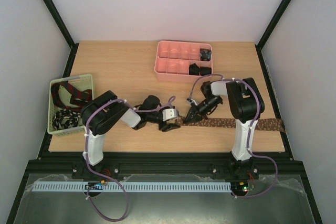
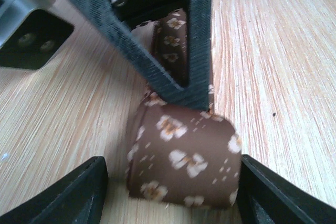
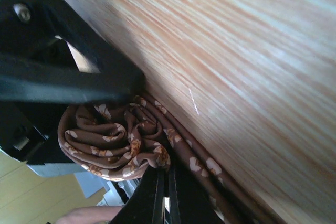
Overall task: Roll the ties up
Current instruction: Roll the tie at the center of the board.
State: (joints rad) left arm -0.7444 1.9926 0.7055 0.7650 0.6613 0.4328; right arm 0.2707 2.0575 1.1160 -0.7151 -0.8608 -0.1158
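**Step in hand:** rolling the brown tie (image 1: 231,123). Its left end is wound into a short coil (image 2: 181,158) that lies on the table (image 1: 121,72) near the front centre. The rest of the tie runs flat toward the table's right edge.

**Pincer state:**
- Left pincer (image 1: 175,125): wide, with 1 finger on each side of the coil. 1 finger appears to touch the fabric; the other stands clear.
- Right pincer (image 3: 165,176): narrow, nipping the coil at its end face. Only a sliver of light shows between its fingers.

**Next move (judgement):** turn the coil onward along the flat length. This calls for a firm hold, the roll kept square to the strip and the tail lightly taut. Otherwise the turns may slacken or telescope.

**Hidden or unclear:**
1. In the top view the 2 pincers crowd together and hide the coil.
2. How much fabric sits between the right pincer's tips cannot be told.
3. The number of turns in the coil is not readable.
4. More ties lie in the green basket (image 1: 52,124), and dark coils (image 1: 202,69) sit in the pink tray (image 1: 163,72). They are too small to count.
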